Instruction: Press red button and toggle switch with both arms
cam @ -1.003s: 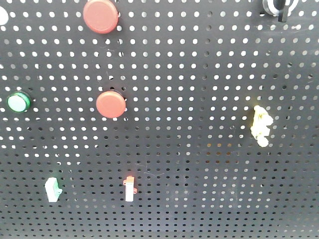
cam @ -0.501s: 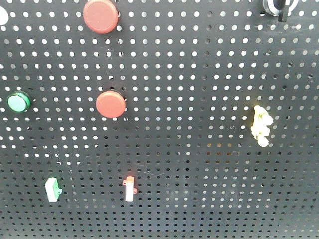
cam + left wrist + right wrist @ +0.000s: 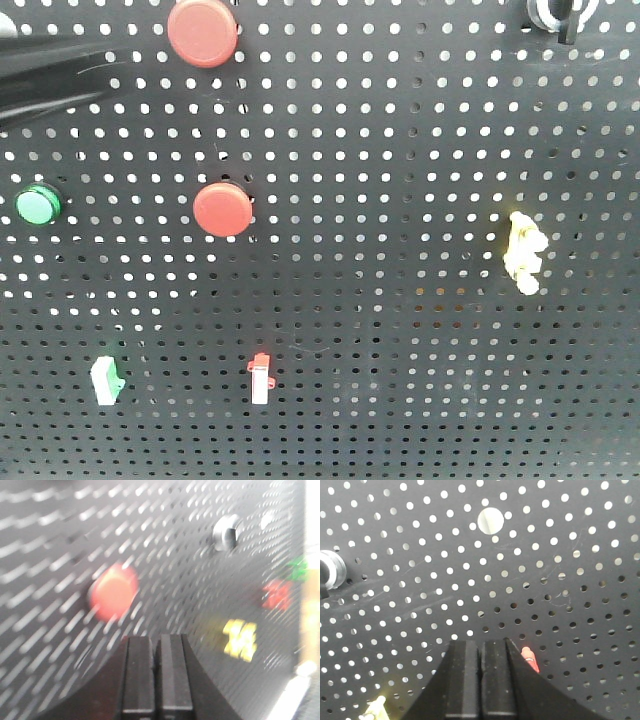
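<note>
Black perforated panel (image 3: pixel 400 150) fills every view, with the controls mounted on its face. An upper red button (image 3: pixel 203 30) and a lower red button (image 3: pixel 222 208) are seen in the front view. One of them is faced, blurred, by the left wrist camera, though which cannot be told. The toggle switch (image 3: pixel 556 14) is set at the panel's top right, well apart from both and cut by the frame edge. The left gripper (image 3: pixel 156 641) and the right gripper (image 3: pixel 480 645) are each seen closed flat, nothing held between the jaws. The buttons are judged rigid, smooth, sprung caps: no grasp is called for, only a square push on the dome's centre with the closed jaws. The switch's short black lever is judged small and stiff, with a detent. It is best nudged sideways at its tip or pinched across it.
</note>
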{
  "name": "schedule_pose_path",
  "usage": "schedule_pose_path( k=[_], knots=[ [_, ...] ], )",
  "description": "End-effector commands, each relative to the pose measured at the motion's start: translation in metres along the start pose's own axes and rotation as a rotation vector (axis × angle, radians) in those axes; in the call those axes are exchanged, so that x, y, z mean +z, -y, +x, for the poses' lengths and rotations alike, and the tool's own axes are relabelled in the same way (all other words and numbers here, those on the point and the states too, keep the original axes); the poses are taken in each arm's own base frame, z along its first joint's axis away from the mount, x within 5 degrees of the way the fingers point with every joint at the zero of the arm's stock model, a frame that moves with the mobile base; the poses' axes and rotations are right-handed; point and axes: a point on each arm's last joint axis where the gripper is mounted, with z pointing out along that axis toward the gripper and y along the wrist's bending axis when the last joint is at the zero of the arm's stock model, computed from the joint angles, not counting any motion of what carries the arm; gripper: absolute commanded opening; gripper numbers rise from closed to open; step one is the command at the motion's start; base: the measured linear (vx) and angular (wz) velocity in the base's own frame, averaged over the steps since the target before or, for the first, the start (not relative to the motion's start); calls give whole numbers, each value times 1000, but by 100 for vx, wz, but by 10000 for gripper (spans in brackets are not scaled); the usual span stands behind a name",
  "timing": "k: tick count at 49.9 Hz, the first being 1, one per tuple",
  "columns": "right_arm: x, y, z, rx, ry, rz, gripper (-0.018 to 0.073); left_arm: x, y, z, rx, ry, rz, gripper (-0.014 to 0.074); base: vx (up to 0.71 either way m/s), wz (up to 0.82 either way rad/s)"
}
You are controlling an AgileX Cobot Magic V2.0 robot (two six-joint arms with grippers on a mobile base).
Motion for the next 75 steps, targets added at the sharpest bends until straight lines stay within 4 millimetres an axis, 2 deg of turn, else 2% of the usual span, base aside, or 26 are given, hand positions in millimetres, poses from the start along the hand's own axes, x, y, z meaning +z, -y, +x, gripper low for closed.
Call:
schedule_pose_path(
  k=[1,7,13,22,33,38,47,53,58,65,70,75],
  knots=[
    [0,-3,-13,-9,79,-16,-3,12,-2,-17,-36,71,19,2,0,0],
    [0,-3,-13,-10,69,-14,-3,32,-7,-20,-41,67,43,2,0,0],
    [0,-3,-12,-12,58,-12,-3,43,-15,-23,-36,81,16,2,0,0],
    [0,-3,-10,-14,43,-10,-3,50,-28,-24,-50,121,-86,2,0,0],
    [0,-3,-10,-17,42,-8,-3,65,-35,-10,-50,73,-92,2,0,0],
    [0,-3,-10,-17,42,-8,-3,64,-32,-9,-50,60,-65,2,0,0],
    [-1,-2,-6,-38,-1,-4,-3,43,-15,-19,18,39,10,2,0,0],
    [-1,-3,-2,-90,-60,-15,-3,21,-2,-12,24,17,38,2,0,0],
    [-1,-7,2,-143,-93,-56,-3,1,7,4,21,-3,16,2,0,0],
    [4,-16,3,-114,-107,-161,-3,-30,17,30,10,-14,-47,2,0,0],
    [15,-28,-3,-94,-144,-276,-3,-50,23,51,-4,-23,-95,2,0,0],
    [38,-45,-12,-31,-189,-440,-3,-69,30,67,-8,-22,-121,2,0,0]
  ],
)
